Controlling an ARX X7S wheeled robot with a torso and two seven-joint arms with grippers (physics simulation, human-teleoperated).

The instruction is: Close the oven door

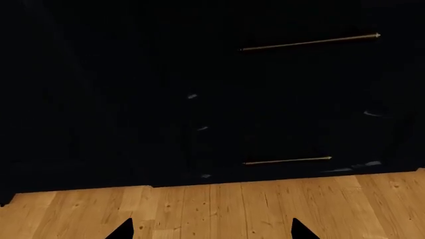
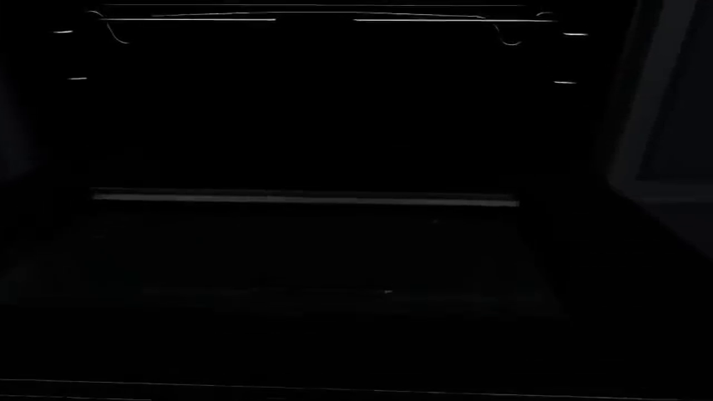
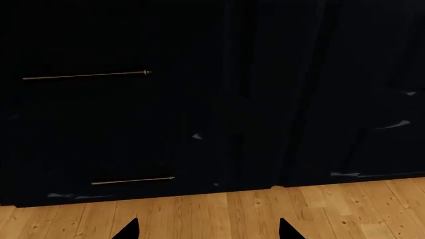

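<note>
Wood floor (image 1: 219, 209) in wrist views only, oven door (image 2: 312, 251) lowered in head view, both claws' fingertips spread wide

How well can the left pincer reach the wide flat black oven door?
Probably not yet: the left pincer faces dark drawer fronts by the wooden floor; the oven door shows no arm nearby.
</note>
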